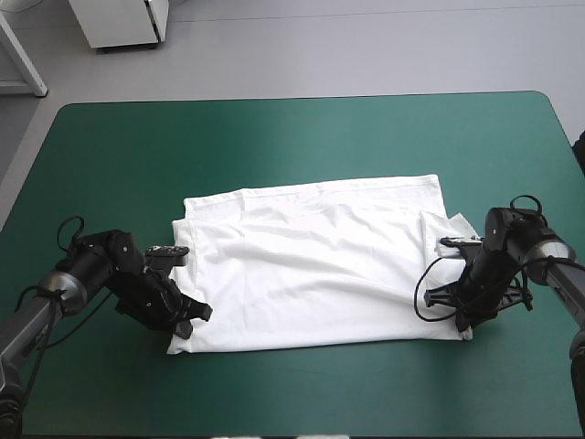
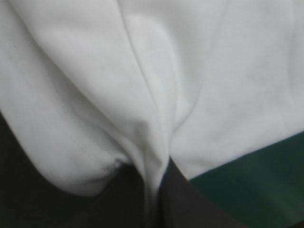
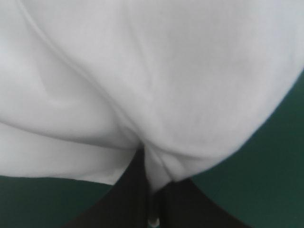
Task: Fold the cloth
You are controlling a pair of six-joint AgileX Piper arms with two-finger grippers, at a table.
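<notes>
T-shirt point(image 1: 315, 265): mid-table on the teal-green cover point(image 1: 274, 128), a wide rectangle with doubled layers.
My left gripper point(image 1: 186, 327): pinched onto the T-shirt's near left corner.
My right gripper point(image 1: 466, 322): pinched onto its near right corner.
Progress: a first fold looks done, I judge. Folding the near edge over to the far edge is not yet done.
</notes>
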